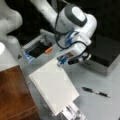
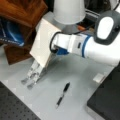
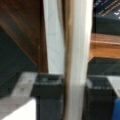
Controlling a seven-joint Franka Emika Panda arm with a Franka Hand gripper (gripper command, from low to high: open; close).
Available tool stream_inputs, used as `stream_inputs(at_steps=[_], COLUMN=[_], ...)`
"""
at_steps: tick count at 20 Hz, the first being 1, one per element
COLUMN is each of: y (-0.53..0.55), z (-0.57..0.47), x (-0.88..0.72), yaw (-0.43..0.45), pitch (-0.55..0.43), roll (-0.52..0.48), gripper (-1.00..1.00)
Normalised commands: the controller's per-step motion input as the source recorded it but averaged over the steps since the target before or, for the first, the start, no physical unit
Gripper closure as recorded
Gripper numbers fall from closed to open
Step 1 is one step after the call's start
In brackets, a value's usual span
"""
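- The gripper (image 3: 66, 100) is clamped on the notebook's (image 1: 53, 86) edge, fingers (image 3: 47, 95) pinching it upright.
- Held by one edge, it could slip or sag open.
- Swinging low might knock the pen (image 2: 63, 94) nearby.

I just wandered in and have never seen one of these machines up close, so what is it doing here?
A white robot arm is holding a spiral notebook by one edge. The wrist view shows the notebook's edge pinched between the two dark fingers of the gripper, so it is shut on it. In both front views the notebook hangs tilted above a grey table, its low end over a small metal stand. A black pen lies loose on the table nearby, and a wooden box sits beside the notebook.
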Motion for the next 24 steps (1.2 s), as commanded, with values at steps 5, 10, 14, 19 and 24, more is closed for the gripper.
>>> stream_inputs(at_steps=[5,10,14,19,24], y=[0.01,0.02,0.02,-0.01,-0.05], z=[-0.27,-0.28,-0.2,-0.12,-0.08], x=[0.17,0.17,0.14,0.05,-0.03], yaw=[-0.003,0.088,0.105,0.103,0.129], pitch=[-0.198,-0.239,-0.224,-0.18,-0.148], roll=[-0.243,-0.222,-0.209,-0.174,-0.156], gripper=[1.0,1.0,1.0,1.0,-1.0])
